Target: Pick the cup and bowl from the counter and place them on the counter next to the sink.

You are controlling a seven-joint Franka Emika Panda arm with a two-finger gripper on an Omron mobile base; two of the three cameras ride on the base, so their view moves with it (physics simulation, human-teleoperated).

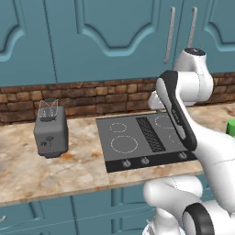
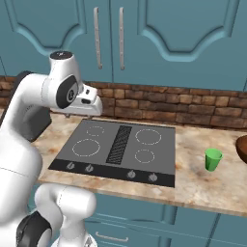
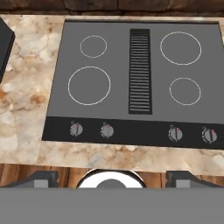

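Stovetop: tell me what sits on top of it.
Nothing rests on the stovetop: four ring marks, a center vent grille and front knobs show bare. In the left base view the arm covers its right part.

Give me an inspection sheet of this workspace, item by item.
Surface: marbled counter with a dark stovetop set in it.
Job's things: green cup upright right of the stovetop; brown bowl at the picture's right edge, cut off.
Clutter: grey toaster left of the stovetop.
Hand: poised above the stovetop's front edge; fingers apart, nothing between them.
Cables: nothing seen.
Surroundings: brick backsplash, teal cabinets.
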